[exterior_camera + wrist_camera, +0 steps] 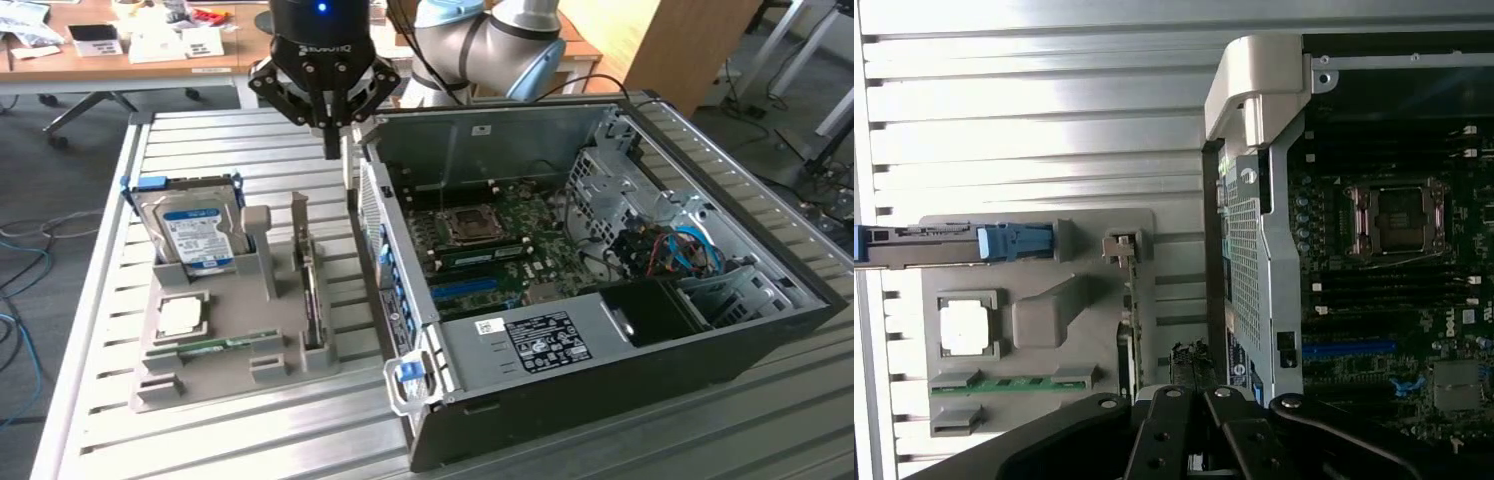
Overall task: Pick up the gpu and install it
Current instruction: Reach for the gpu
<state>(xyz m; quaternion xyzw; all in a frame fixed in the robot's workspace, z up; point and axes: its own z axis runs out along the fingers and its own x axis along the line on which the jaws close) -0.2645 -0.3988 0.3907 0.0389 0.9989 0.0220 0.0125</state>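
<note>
The gpu (311,290) stands on edge in a slot of the grey holder (227,375), its silver bracket at the far end, just beside the open computer case (561,345). From the wrist, the gpu (1133,325) is a thin edge-on strip between the holder (1044,310) and the case's rear panel. My gripper (331,148) hangs above the table beyond the holder's far end, near the case's back corner. Its fingers are shut together with nothing between them. It is well clear of the card. The gripper (1192,365) points down over the gap between holder and case.
The holder also carries a silver hard drive (198,235) with a blue-white label, a square processor (180,315) and a slim green memory stick (214,348). The case lies open with the motherboard (487,250) exposed. The slatted metal table (200,440) runs to both sides.
</note>
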